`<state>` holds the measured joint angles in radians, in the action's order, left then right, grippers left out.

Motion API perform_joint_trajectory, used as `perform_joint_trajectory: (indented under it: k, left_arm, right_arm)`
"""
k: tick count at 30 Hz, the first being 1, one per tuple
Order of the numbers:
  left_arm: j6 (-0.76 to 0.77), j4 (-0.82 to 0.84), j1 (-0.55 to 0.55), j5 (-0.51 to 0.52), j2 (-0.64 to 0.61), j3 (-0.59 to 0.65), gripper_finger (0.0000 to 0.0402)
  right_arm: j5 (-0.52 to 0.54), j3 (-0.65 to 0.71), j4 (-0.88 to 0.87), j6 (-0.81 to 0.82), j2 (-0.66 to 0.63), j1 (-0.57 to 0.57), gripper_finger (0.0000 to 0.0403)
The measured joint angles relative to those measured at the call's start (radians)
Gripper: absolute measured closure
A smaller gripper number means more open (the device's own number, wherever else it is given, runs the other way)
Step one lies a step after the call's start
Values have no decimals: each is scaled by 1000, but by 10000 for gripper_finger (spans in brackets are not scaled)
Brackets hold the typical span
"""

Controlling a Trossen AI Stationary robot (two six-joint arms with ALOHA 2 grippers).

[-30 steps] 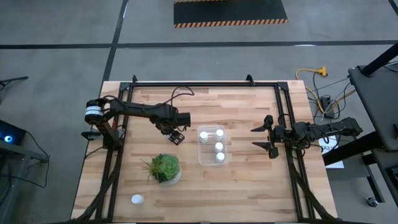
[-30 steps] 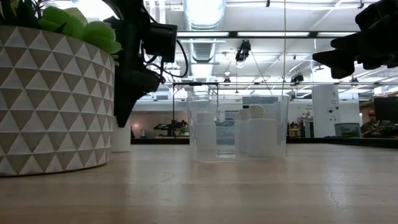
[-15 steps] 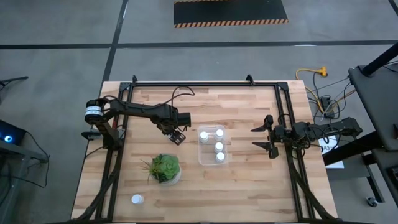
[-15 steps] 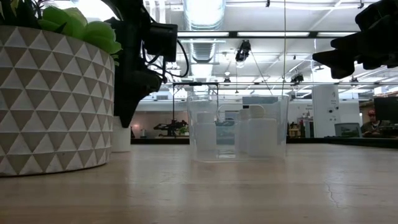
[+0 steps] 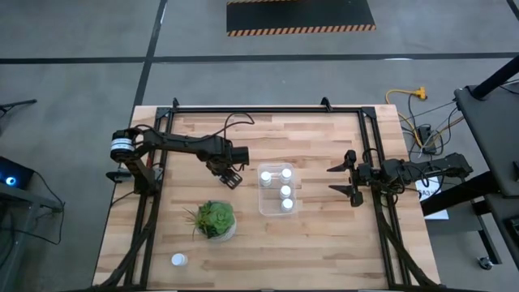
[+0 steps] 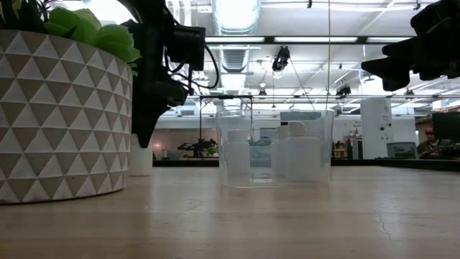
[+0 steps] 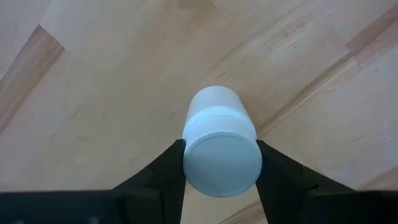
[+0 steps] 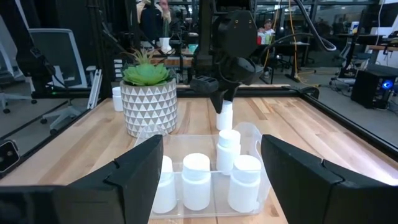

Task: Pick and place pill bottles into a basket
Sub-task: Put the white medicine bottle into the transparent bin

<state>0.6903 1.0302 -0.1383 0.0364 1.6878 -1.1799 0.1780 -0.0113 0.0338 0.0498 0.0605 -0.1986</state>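
At the worktop's (image 5: 324, 146) near left corner a lone pill bottle (image 5: 178, 259) stands by itself, with the potted plant (image 5: 213, 219) just up from it; in the low view the pot (image 6: 65, 115) fills the left side and is cut off at the edge. The left gripper (image 5: 229, 176) sits beside the basket (image 5: 263, 203), jaws clenched on a held bottle (image 7: 221, 143); from overhead the arm hides that bottle. The basket holds bottles: four caps show clearly from above, one (image 5: 265, 175) near the left gripper, while the right wrist view shows four (image 8: 196, 180) through blurry clear walls. The right gripper (image 5: 350, 182) hangs well apart at the right edge, jaws spread and released.
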Motion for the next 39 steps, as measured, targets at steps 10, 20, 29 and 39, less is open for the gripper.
perform_joint_trajectory:
  k: [10, 20, 29, 39]
  left_arm:
    - [-76, 21, 5, -23, -2, -94, 259]
    - [-201, 122, 10, -26, -2, -276, 259]
    - [-262, 165, 12, -26, -4, -402, 259]
    - [-279, 191, 66, -25, 80, -565, 259]
  right_arm:
    - [0, 0, 0, 1, 0, 0, 142]
    - [0, 0, 0, 1, 0, 0, 142]
    - [0, 0, 0, 1, 0, 0, 142]
    - [0, 0, 0, 0, 0, 0, 142]
